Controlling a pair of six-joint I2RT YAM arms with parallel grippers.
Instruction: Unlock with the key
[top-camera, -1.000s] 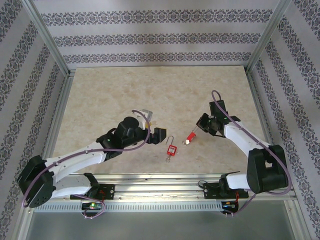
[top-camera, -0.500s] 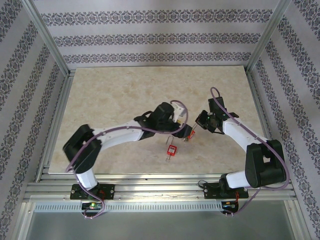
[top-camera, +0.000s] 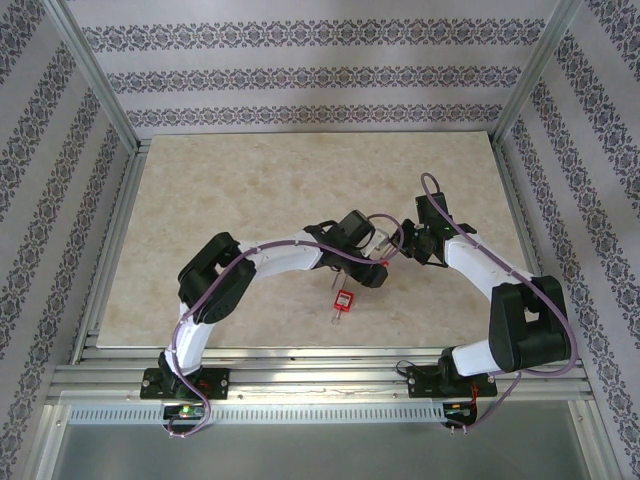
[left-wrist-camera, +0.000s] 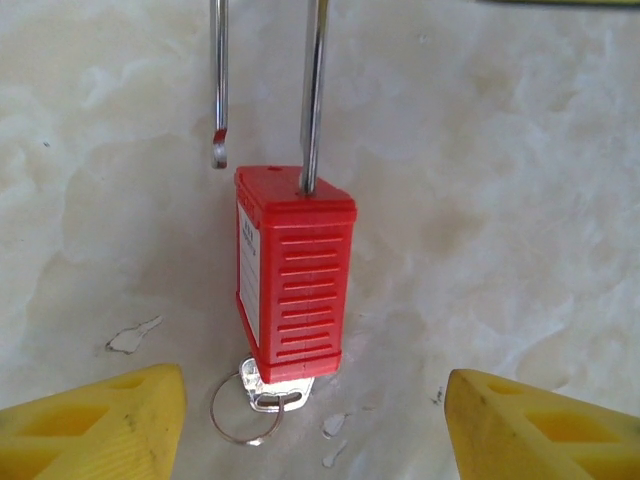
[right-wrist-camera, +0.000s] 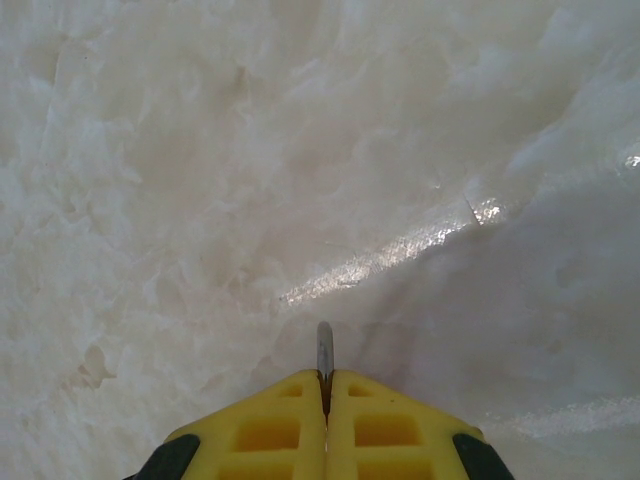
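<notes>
Okay, my right fingers (right-wrist-camera: 380, 420) pinch the thin silver shackle (left-wrist-camera: 313, 90) of the ribbed red plastic padlock (left-wrist-camera: 297, 275). My left fingers (left-wrist-camera: 100, 420) are spread, flanking its base, where the small ringed key (left-wrist-camera: 272, 397) pokes straight toward them along the padlock's long axis.

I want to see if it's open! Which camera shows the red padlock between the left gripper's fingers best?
Left wrist: the red padlock is big and sharp, one shackle end out of its body. From the top, the left gripper covers most of it. The right wrist shows a silver sliver pinched in the right gripper.
</notes>
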